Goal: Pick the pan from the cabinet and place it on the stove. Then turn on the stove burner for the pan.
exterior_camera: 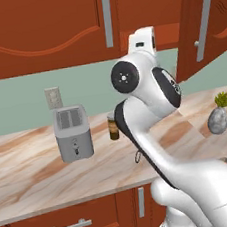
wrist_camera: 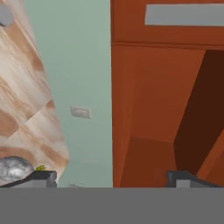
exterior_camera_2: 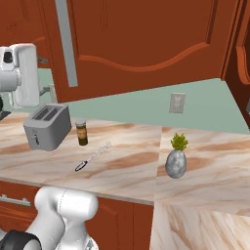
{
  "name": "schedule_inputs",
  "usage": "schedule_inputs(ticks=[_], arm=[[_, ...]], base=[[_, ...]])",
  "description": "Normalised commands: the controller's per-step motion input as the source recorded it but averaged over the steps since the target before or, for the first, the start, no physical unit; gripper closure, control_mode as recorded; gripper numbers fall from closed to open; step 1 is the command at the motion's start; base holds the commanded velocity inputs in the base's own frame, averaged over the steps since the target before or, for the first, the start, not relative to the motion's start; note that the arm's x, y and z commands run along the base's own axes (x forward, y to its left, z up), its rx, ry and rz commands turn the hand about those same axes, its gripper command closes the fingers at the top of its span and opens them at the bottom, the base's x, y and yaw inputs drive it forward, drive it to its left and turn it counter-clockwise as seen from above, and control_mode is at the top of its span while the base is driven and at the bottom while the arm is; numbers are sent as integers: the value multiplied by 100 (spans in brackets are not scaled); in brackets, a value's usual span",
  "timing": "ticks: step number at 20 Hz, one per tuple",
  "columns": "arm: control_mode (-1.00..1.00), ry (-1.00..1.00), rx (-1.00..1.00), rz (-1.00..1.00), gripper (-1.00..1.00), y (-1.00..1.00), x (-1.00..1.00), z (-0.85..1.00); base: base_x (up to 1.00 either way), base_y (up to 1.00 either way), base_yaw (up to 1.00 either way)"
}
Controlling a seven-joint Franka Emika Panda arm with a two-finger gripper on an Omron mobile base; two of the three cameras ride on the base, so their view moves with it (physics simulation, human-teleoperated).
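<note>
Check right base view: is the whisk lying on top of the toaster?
No. The whisk lies flat on the marble counter, in front of the brown jar, apart from the toaster.

toaster [exterior_camera: 73, 132] | spice jar [exterior_camera: 113, 125] | whisk, probably [exterior_camera_2: 93, 156] | potted plant [exterior_camera_2: 177, 158]

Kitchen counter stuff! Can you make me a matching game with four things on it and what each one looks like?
Things:
1. toaster
2. jar
3. whisk
4. vase

Looks:
A. lies flat on the counter, thin and wiry
B. grey and egg-shaped, with a green plant on top
C. silver box with two slots on top
D. small, brown, standing upright by the toaster

Pairs: 1-C, 2-D, 3-A, 4-B
</note>
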Motion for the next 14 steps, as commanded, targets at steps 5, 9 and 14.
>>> schedule_inputs(ticks=[5,9,14], arm=[[-100,0,-5,-18,-100,-35,0,0],[-100,0,-4,-19,-100,-36,0,0],[-100,0,-2,-18,-100,-38,-9,0]], base=[[0,0,0],[0,0,0],[0,0,0]])
